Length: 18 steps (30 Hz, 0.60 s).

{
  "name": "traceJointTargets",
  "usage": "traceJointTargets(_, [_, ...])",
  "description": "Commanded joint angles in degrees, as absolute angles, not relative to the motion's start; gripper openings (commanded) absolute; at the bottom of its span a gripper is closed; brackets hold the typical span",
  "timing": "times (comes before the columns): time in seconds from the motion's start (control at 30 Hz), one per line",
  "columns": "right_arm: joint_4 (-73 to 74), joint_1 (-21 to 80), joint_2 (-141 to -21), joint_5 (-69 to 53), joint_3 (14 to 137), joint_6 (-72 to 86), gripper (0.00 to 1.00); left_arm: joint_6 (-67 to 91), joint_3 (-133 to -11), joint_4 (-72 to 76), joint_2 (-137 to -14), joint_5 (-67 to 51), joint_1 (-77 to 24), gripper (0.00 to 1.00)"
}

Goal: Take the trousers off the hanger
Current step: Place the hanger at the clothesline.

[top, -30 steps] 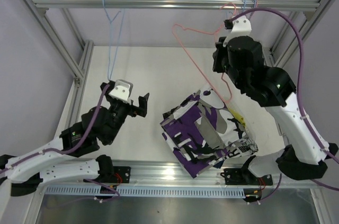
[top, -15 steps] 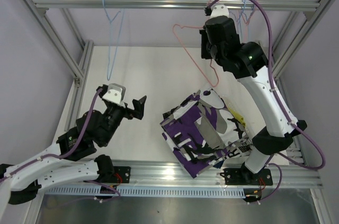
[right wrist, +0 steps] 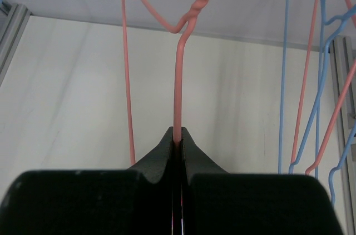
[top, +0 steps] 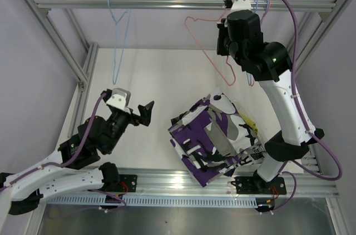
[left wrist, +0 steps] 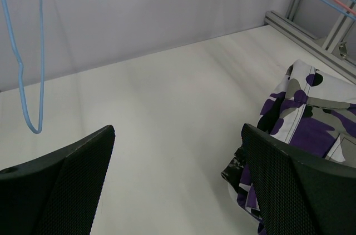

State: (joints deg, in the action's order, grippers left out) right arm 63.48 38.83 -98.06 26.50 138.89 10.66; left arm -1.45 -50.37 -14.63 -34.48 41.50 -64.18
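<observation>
Lifted right fingers (right wrist: pixel 157 161) pinch pink hanger (right wrist: pixel 178 79)

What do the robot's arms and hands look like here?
The left arm and right arm have white shells with black joint housings, and a purple cable runs along each. The left hand and right hand have black fingers, mesh-textured on the left, and each carries a white camera housing. A green light glows on the right arm.

readable text: none | labels, brands, numbers, signs: none legible in top, left wrist or right wrist view | fine marks on the trousers (top: pixel 206 140): too small to tell
</observation>
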Motion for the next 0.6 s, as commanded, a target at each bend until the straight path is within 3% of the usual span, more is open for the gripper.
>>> traceJointTargets(0.0, [62.1,37.4,-99.1,25.5,142.5,9.3,0.0,-0.5,-50.5,-14.0,-34.5,40.1,-63.8,0.99])
traceJointTargets(0.57, [59.2,32.5,-103.6,21.0,144.3,9.8,0.0,-0.6,-50.4,-14.2,-33.6,39.4,-63.8,1.0])
